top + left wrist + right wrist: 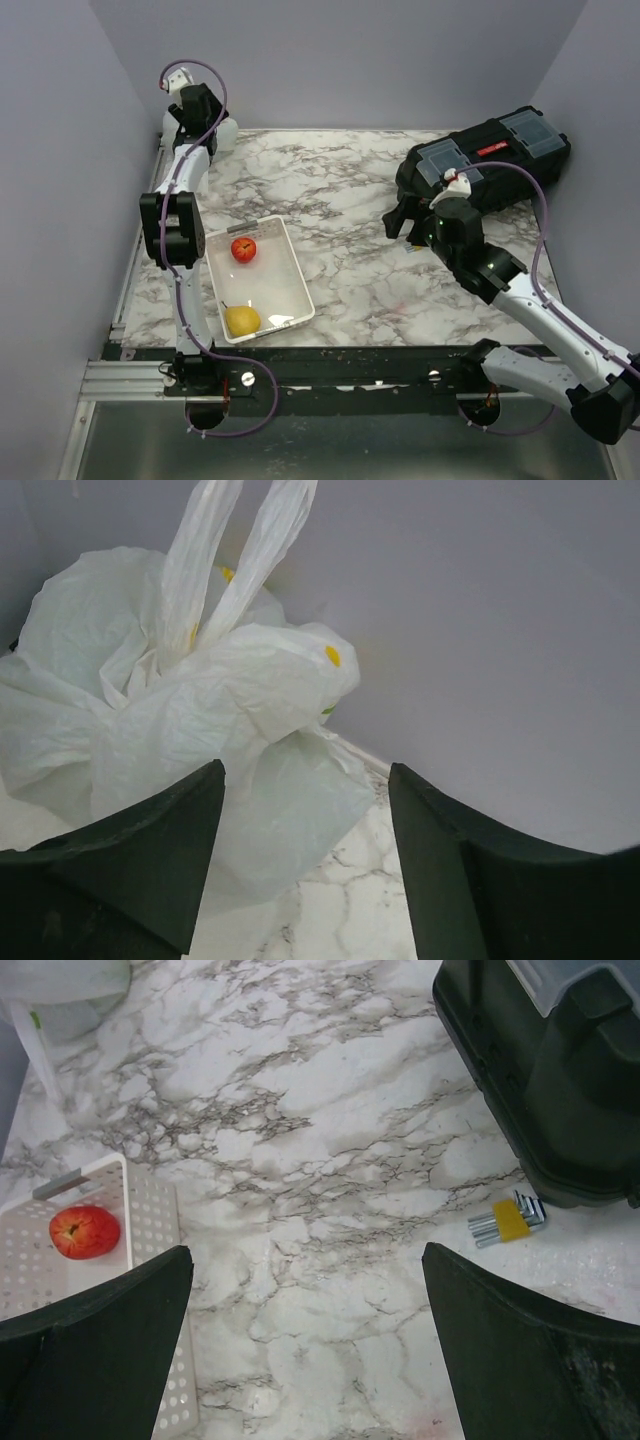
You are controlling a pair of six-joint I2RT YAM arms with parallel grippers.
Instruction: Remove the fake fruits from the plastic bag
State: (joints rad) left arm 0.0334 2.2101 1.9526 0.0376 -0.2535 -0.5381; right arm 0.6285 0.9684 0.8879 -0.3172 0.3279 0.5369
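The translucent white plastic bag (190,710) sits crumpled in the far left corner of the table against the wall, its loop handles standing up. In the top view it shows only as a white patch (224,133) behind the left arm. Faint green and yellow patches show through it; no fake fruit shows plainly. My left gripper (305,855) is open right in front of the bag, its lower edge between the fingers. My right gripper (300,1345) is open and empty above bare marble at mid-table (398,226).
A white perforated tray (290,262) near the left arm holds a red apple (243,249) and a yellow pear-like fruit (241,320). A black toolbox (490,160) stands at the back right. A set of hex keys (508,1219) lies beside it. Walls close in the table.
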